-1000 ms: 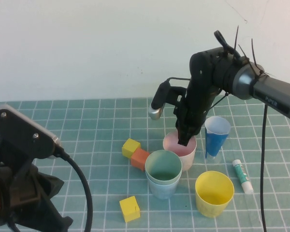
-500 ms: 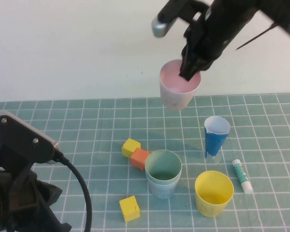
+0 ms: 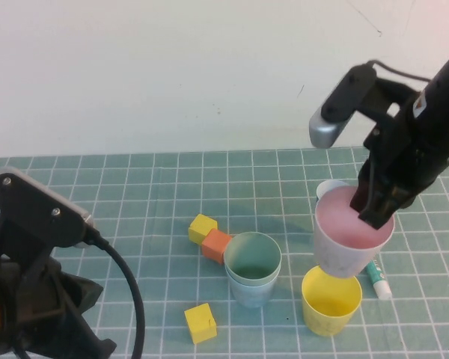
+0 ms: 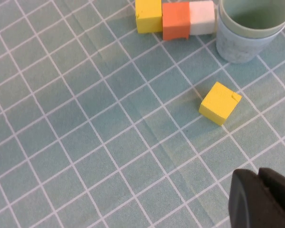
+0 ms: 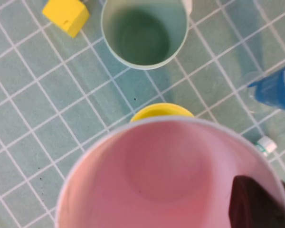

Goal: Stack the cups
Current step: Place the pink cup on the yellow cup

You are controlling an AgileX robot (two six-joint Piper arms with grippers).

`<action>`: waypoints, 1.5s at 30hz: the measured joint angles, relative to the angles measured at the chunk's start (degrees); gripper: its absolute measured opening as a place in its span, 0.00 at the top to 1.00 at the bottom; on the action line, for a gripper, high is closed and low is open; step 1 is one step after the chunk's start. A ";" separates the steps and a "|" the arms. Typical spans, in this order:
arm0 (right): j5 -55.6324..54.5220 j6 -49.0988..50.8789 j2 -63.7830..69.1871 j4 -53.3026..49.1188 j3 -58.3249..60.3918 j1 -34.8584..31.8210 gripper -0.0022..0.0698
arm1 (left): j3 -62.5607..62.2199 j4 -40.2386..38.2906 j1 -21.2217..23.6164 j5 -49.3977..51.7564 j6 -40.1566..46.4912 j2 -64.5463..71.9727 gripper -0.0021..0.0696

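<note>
Two arms are yours to watch. Nearest you, the left gripper (image 4: 261,199) hangs high at the near left corner above the green gridded mat (image 3: 135,187); only the dark finger ends show in the left wrist view, so you cannot tell whether they are apart or together. Just ahead of it a lone yellow cube (image 3: 200,323) lies on the mat. To its right stands the yellow cup (image 3: 331,299), upright and open. Left of that, the green cup (image 3: 253,256) is nested inside the light blue cup (image 3: 251,290), both upright. Touching their far left side you have an orange cube (image 3: 216,245) with a second yellow cube (image 3: 202,227) against it; the left wrist view also shows a white block (image 4: 202,15) between the orange cube and the cups. Directly over the yellow cup, the right gripper (image 3: 376,212) has its fingers clamped on the rim of the pink cup (image 3: 348,241), which is clear of the table, mouth up. A white and green tube (image 3: 376,276) lies just right of the yellow cup. Behind the pink cup, the dark blue cup (image 5: 275,90) is mostly hidden.
</note>
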 joint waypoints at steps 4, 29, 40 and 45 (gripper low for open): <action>-2.68 0.59 2.48 0.72 1.71 0.00 0.94 | 0.00 -0.45 0.00 0.13 0.00 0.00 0.97; -5.10 6.47 13.38 -3.98 1.84 0.00 0.94 | 0.00 -3.30 0.00 1.24 0.13 0.00 0.97; -5.10 6.61 13.38 -3.87 1.84 0.00 0.75 | 0.00 -3.30 0.00 -0.41 0.13 0.00 0.97; -5.10 7.37 13.38 -3.74 1.84 0.00 0.64 | 0.00 -3.30 0.00 -0.52 0.00 0.11 0.97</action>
